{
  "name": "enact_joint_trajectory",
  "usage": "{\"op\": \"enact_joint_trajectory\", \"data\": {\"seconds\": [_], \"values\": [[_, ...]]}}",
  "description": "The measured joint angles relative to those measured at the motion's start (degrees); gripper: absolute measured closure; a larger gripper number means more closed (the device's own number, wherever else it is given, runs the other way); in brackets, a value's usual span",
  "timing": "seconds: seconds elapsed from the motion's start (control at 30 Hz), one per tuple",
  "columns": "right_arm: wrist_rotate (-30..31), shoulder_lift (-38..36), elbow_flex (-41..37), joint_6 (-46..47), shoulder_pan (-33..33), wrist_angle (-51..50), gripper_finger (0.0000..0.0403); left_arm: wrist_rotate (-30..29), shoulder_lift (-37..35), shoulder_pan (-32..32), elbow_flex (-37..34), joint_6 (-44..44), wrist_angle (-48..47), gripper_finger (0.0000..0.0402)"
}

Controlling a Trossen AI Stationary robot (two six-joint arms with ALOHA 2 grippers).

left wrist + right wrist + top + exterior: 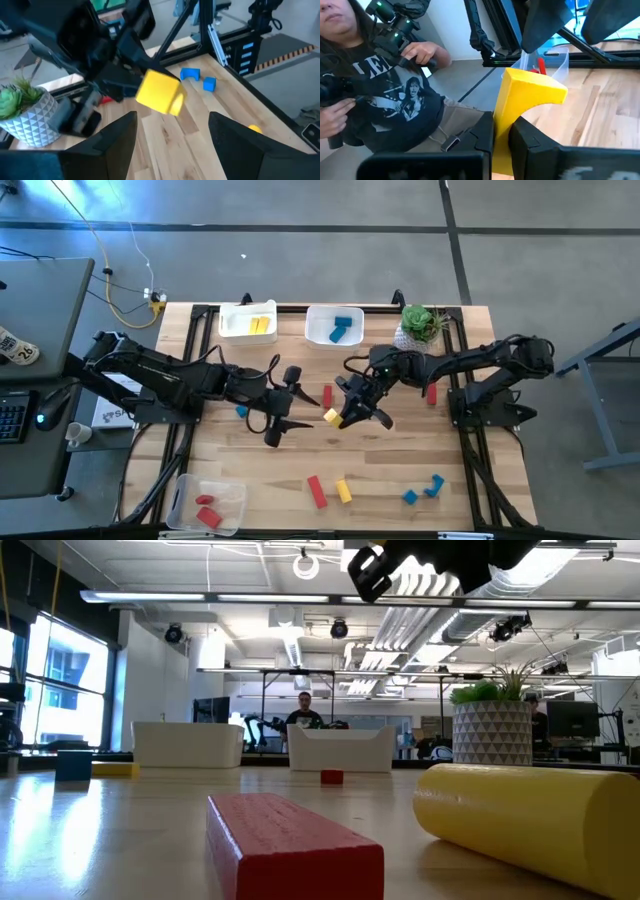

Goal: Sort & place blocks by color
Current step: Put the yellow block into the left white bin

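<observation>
Clamped tight, the jaws of the right gripper [352, 412] on a yellow block [333, 417], lifted above the table [400, 470] near its middle, well in front of the potted plant [420, 326]. Spread wide and empty, the jaws of the left gripper [283, 402], on the far side of that block from the plant, pointing at it.

Beside the plant, along the same back edge: a white bin with blue blocks [344, 328], then a white bin with yellow blocks [260, 325]. Diagonally opposite the plant, at the front corner: a clear bin with red blocks [207, 511]. Close in front of the plant, partly under the right arm: a red bar [432, 392]. Far from the plant, along the front edge: a red bar [316, 490], a yellow cylinder [343, 490], two blue pieces [424, 490]. Near the left gripper: a small blue block [241, 411] and a red piece [327, 395].

In both wrist views: a curved notch in the gripped yellow block [522, 102]. Only in the right wrist view: a person [380, 95] sitting beyond the table with a handheld controller. Only in the low view: red bar [290, 840] and yellow cylinder [530, 815] close up, another person far behind the bins.
</observation>
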Motion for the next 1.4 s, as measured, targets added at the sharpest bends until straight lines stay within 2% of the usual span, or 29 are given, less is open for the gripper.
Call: {"op": "enact_joint_trajectory", "data": {"seconds": [0.27,0.63,0.87,1.4], "values": [[0.8,2.6,0.0,0.2,0.4,2.0,0.0391,2.3,2.2,0.0,0.0,-0.4,0.7,0.0169],[0.4,4.7,0.0,1.2,0.6,3.2,0.0391,2.6,3.7,1.3,0.0,-0.1,3.5,0.0169],[0.4,4.9,0.0,1.4,0.6,4.3,0.0391,7.4,4.2,2.6,0.0,-0.6,3.8,0.0169],[1.7,4.9,0.0,1.5,0.6,5.2,0.0391,8.4,6.0,3.7,0.0,0.0,4.9,0.017]]}}
